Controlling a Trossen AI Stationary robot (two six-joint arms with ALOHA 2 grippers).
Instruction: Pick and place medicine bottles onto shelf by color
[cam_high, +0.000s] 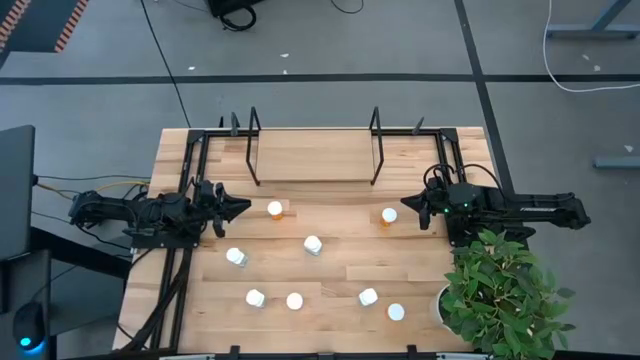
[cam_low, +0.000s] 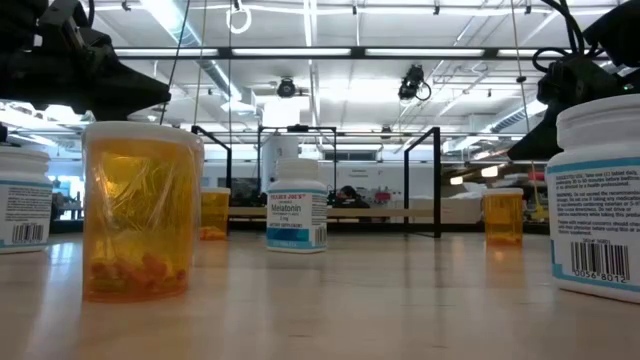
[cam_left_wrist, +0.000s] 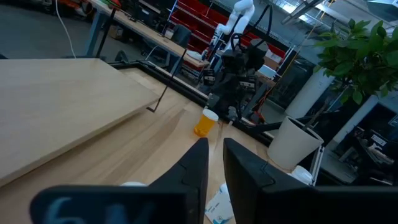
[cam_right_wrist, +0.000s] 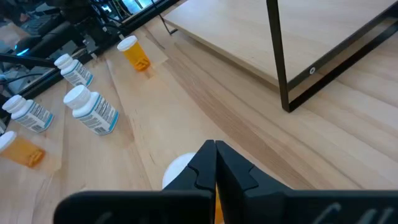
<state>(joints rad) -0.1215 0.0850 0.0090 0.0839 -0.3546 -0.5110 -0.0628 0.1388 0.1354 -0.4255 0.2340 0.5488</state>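
Observation:
The shelf (cam_high: 315, 155), a light board with a black wire frame (cam_right_wrist: 280, 56) at each short end, lies at the table's far middle. Several medicine bottles stand on the table in front of it. Two orange ones (cam_high: 275, 210) (cam_high: 389, 216) stand nearest the shelf. White ones (cam_high: 313, 245) (cam_high: 236, 257) and others stand nearer the front edge. My left gripper (cam_high: 238, 208) hovers by the left orange bottle, its fingers (cam_left_wrist: 202, 162) a narrow gap apart with nothing between them. My right gripper (cam_right_wrist: 215, 148) is shut beside the right orange bottle, whose white cap (cam_right_wrist: 177, 169) shows partly behind its fingers.
A potted plant (cam_high: 505, 290) in a white pot (cam_left_wrist: 295, 146) stands at the near right corner. Black rails (cam_high: 175, 280) run along the table's left side. In the low view an orange bottle (cam_low: 140, 210) and a white one (cam_low: 600, 195) stand close to the camera.

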